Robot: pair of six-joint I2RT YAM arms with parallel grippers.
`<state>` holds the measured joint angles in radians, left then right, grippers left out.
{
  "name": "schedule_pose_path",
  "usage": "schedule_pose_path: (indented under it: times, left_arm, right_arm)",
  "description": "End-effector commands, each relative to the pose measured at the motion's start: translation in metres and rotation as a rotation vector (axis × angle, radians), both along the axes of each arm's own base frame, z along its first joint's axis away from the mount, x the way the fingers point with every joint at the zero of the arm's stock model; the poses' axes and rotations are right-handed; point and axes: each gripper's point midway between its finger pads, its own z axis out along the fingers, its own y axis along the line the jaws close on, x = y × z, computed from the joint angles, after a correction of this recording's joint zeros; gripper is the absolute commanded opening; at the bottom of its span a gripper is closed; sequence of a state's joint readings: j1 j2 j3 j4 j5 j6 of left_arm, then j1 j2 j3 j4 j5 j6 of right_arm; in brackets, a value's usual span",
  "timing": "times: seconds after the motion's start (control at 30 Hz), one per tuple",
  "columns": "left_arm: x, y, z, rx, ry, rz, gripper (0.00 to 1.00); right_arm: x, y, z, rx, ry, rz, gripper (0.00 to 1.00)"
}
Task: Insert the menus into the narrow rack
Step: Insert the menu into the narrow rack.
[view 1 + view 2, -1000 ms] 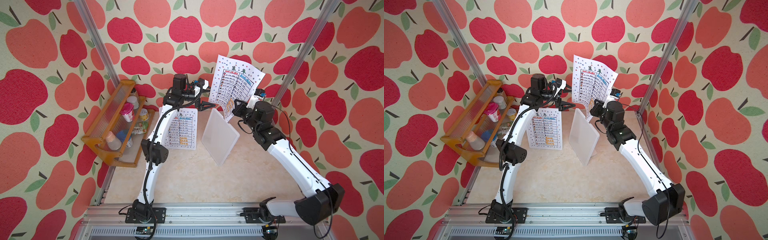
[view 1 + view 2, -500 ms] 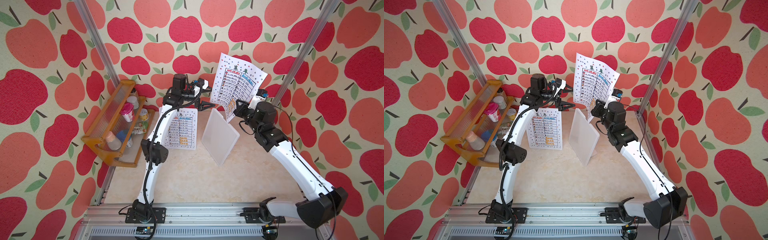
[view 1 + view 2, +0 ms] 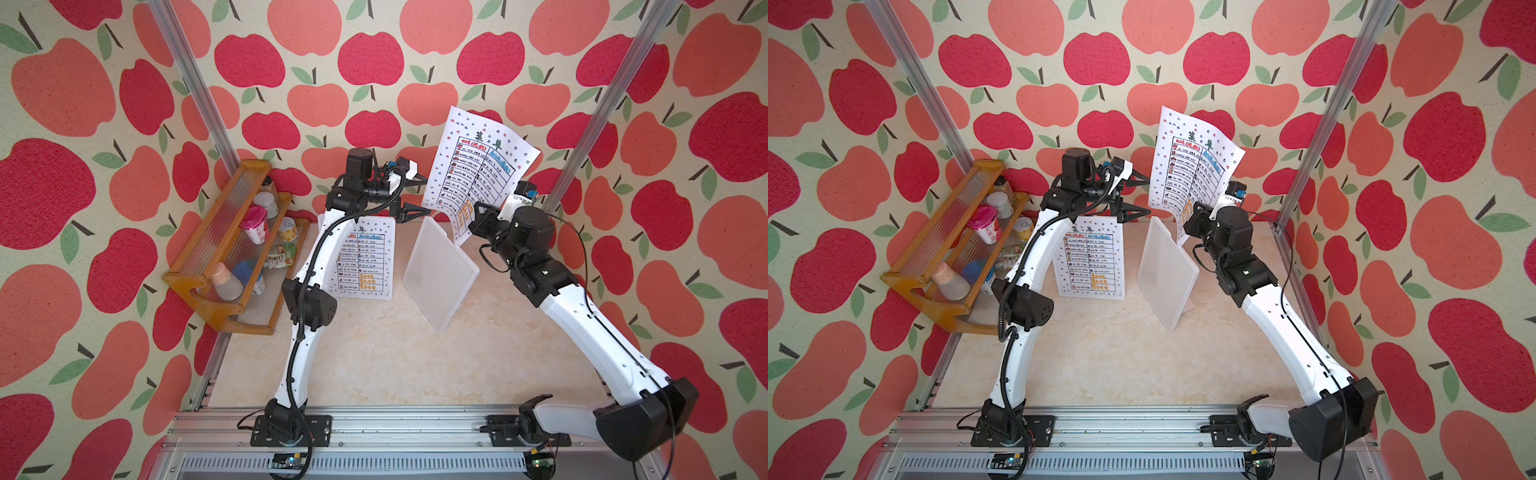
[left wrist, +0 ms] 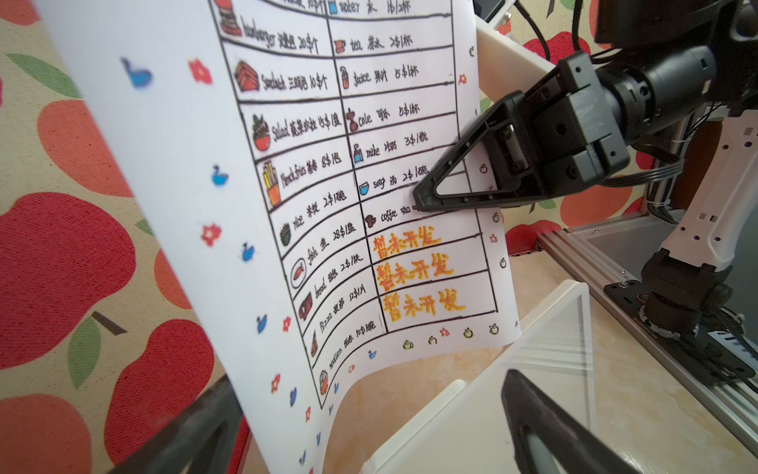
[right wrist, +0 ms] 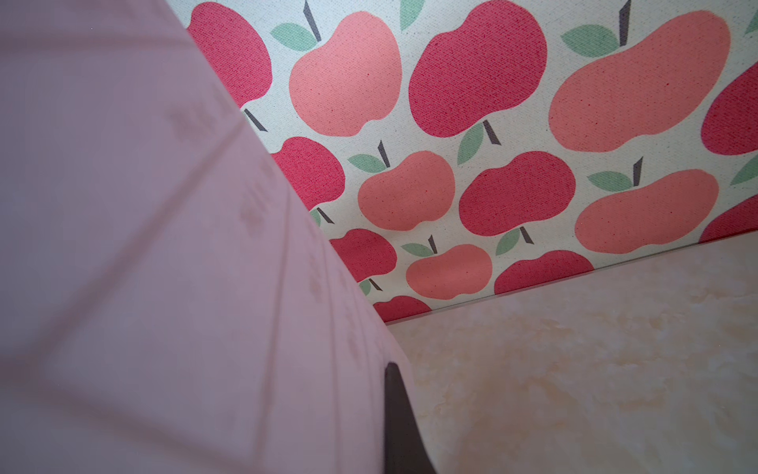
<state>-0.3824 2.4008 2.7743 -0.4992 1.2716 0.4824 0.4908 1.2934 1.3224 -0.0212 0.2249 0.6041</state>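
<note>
One menu (image 3: 478, 174) hangs upright in the air, bowed. The right gripper (image 3: 473, 212) pinches it low on one side edge, jaws pressed together on the paper. The sheet's bottom edge sits just above the far end of the rack (image 3: 438, 274), which stands on the desk (image 3: 395, 365). The left gripper (image 3: 422, 195) is spread wide at the sheet's free side and holds nothing. A second menu (image 3: 365, 266) stands upright on the desk near the rack, partly hidden by the left arm.

To do the step well, I judge the bow should be flattened first, perhaps with the left gripper steadying the free edge. The bottom edge should then be lined up along the slot and lowered slowly, so the paper does not buckle on the rim.

The left wrist view shows the pinch on the printed face and the gap between sheet and rack, which is hard to read in both top views. The right wrist view gives only the sheet's blurred back and one finger (image 5: 393, 410).
</note>
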Motion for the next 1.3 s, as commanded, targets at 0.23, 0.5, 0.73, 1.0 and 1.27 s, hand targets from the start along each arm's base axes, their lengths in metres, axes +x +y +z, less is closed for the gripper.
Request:
schedule_pose_path:
  times: [0.23, 0.5, 0.73, 1.0, 1.27]
  left_arm:
    - [-0.018, 0.009, 0.026, -0.020, -0.051, -0.027, 0.99]
    - [-0.022, 0.008, 0.028, -0.020, -0.051, -0.029, 0.99]
    - [-0.024, 0.006, 0.028, -0.016, -0.050, -0.032, 0.99]
    - [-0.025, 0.005, 0.028, -0.015, -0.048, -0.035, 0.99]
    - [-0.027, 0.007, 0.027, -0.008, -0.040, -0.034, 0.99]
  right_arm:
    - [0.000, 0.001, -0.002, 0.014, -0.002, -0.009, 0.00]
    - [-0.006, -0.002, -0.005, 0.016, 0.005, -0.011, 0.00]
    - [-0.011, -0.006, -0.006, 0.013, 0.008, -0.014, 0.00]
    - [-0.020, -0.008, -0.004, 0.015, 0.009, 0.001, 0.00]
    - [-0.023, -0.008, -0.012, 0.015, 0.026, 0.014, 0.00]
